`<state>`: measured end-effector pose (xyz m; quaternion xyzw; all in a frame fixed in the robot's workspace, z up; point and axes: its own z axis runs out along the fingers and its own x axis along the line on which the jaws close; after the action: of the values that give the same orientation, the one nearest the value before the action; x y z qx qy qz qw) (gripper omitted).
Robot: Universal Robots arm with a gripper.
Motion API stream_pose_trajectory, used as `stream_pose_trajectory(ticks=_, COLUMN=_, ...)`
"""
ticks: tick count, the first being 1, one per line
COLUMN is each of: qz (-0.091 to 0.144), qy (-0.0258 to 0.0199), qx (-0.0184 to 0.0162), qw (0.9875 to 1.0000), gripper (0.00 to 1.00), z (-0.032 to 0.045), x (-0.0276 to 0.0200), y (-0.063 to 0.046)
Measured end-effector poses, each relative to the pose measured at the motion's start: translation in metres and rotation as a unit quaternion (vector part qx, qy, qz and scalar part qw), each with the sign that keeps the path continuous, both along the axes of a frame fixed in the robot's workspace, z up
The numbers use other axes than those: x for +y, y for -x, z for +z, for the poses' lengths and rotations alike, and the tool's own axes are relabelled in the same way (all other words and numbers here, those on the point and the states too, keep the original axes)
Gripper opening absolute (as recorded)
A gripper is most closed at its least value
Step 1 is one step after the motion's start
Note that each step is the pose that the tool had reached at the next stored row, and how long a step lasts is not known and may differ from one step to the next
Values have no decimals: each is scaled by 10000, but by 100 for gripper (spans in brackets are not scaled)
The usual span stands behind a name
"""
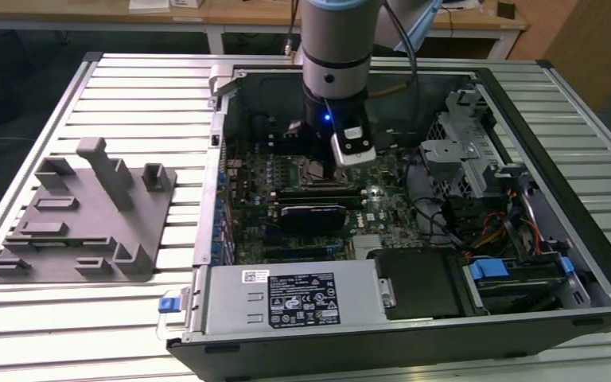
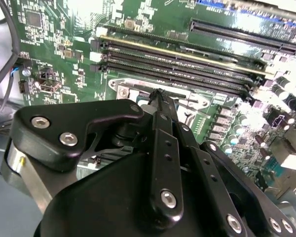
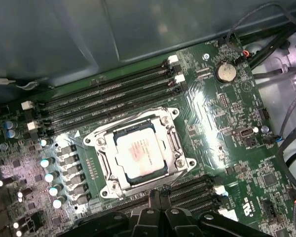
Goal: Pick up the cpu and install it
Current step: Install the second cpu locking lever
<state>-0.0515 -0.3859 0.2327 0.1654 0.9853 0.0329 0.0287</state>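
The cpu point(image 3: 139, 156) sits in its socket on the green motherboard point(image 3: 222, 113).

In the first wrist view the pincer point(image 3: 157, 197) hangs just at the chip's 6 o'clock edge, fingers together and seemingly empty, though the tips are partly hidden. The chip looks light, thin, stiff and smooth, and probably breaks easily. It is best held by two opposite edges, never underneath.

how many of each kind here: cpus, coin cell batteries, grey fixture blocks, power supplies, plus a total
cpu: 1
coin cell battery: 1
grey fixture block: 1
power supply: 1
total: 4
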Motion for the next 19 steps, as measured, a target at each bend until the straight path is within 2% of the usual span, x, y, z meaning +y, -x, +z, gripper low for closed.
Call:
stream_pose_trajectory(ticks=11, qz=37, qy=-10, qx=0, qw=10000, gripper=11, z=-17, x=-92, y=5)
stream_pose_trajectory(ticks=19, qz=454, qy=-26, qx=1, qw=9990, gripper=11, z=-49, x=-95, y=32)
